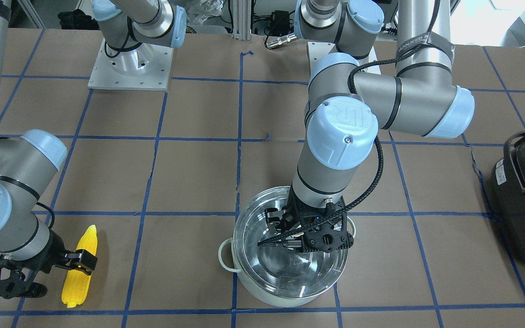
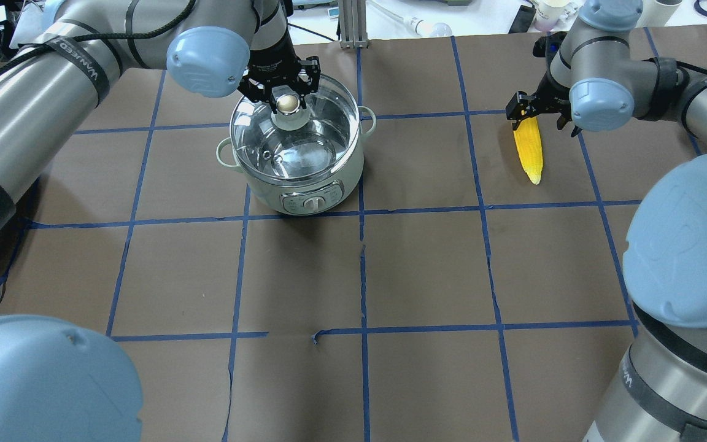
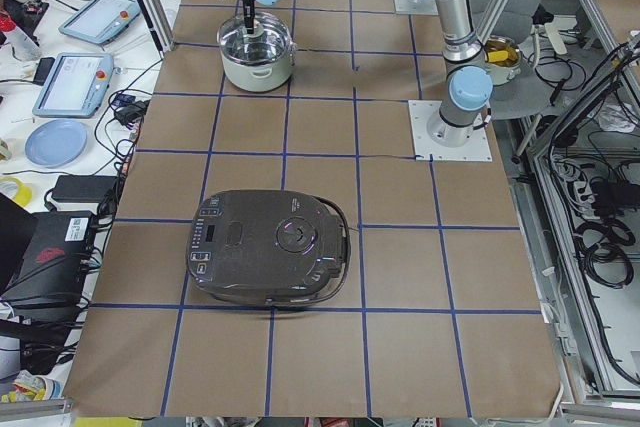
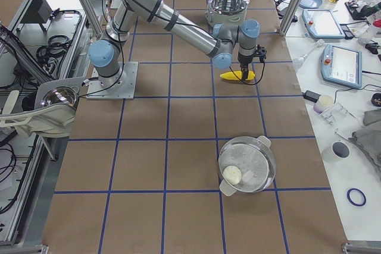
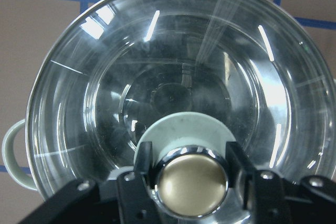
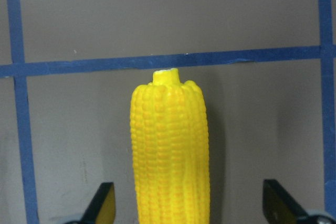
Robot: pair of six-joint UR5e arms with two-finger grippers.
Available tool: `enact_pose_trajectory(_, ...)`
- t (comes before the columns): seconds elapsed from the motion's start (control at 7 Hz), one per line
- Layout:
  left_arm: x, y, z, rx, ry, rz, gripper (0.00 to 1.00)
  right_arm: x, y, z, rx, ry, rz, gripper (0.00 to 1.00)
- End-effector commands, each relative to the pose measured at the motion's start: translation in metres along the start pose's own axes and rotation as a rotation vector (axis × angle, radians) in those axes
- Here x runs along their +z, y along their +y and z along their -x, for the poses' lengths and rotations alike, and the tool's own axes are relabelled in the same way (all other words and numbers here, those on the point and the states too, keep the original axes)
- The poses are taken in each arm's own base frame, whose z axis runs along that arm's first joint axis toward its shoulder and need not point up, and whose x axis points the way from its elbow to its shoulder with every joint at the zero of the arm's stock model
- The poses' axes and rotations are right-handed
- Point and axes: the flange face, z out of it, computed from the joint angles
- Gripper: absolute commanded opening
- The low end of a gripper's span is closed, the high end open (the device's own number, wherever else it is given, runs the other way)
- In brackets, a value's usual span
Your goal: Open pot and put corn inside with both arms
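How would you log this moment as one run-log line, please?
left gripper: shut on lid knob | glass lid: on pot | right gripper: open, straddling corn | corn: on table

A bright yellow plastic corn cob (image 6: 170,150) with bumpy kernel rows lies lengthwise on the brown paper tabletop (image 6: 79,129). Its pale stub end points up the frame and just reaches a horizontal strip of blue tape (image 6: 252,55). The black jaws of the right gripper (image 6: 192,205) stand wide apart, one at each lower corner. The cob is between them, touching neither.
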Motion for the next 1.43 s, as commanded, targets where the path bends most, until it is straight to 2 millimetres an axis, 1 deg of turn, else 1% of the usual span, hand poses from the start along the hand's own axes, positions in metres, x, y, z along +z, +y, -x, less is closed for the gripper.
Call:
enact_pose_trajectory(0.0, -0.019, -0.015, 0.045, 0.105, -0.033, 0.035, 0.0, 0.016, 0.001, 0.0, 0.004, -0.001, 0.001, 0.96)
enact_pose_trajectory(0.14, -0.026, -0.029, 0.109, 0.109, -0.072, 0.072, 0.0, 0.03, 0.002, 0.0, 0.006, -0.004, 0.02, 0.96)
enact_pose_trajectory(0.29, -0.027, -0.029, 0.154, 0.141, -0.075, 0.143, 0.0, 0.029, 0.0, 0.0, 0.005, -0.003, 0.016, 0.87)
enact_pose_trajectory(0.43, -0.028, -0.032, 0.189, 0.141, -0.078, 0.165, 0.0, 0.026, -0.001, -0.001, 0.006, -0.003, 0.013, 0.6)
enact_pose_trajectory(0.57, -0.027, -0.035, 0.212, 0.173, -0.096, 0.16, 0.0, 0.026, 0.0, -0.001, 0.006, -0.002, 0.019, 0.34)
enact_pose_trajectory(0.71, -0.014, -0.035, 0.249, 0.246, -0.085, 0.178, 0.0, 0.013, -0.001, -0.001, 0.006, 0.002, 0.003, 0.25)
enact_pose_trajectory(0.86, 0.011, -0.029, 0.291, 0.269, -0.079, 0.178, 0.0, -0.005, -0.001, 0.001, 0.001, 0.003, -0.02, 0.25)
enact_pose_trajectory(1.0, 0.042, -0.015, 0.32, 0.304, -0.077, 0.17, 0.0, -0.01, -0.001, 0.004, -0.013, 0.003, -0.025, 0.21)
enact_pose_trajectory(1.14, 0.065, 0.007, 0.341, 0.281, -0.075, 0.158, 0.0, -0.035, 0.002, 0.011, -0.02, -0.001, -0.019, 0.21)
enact_pose_trajectory(1.29, 0.084, 0.023, 0.347, 0.306, -0.088, 0.115, 0.0, -0.07, -0.002, 0.041, -0.057, -0.023, -0.036, 0.19)
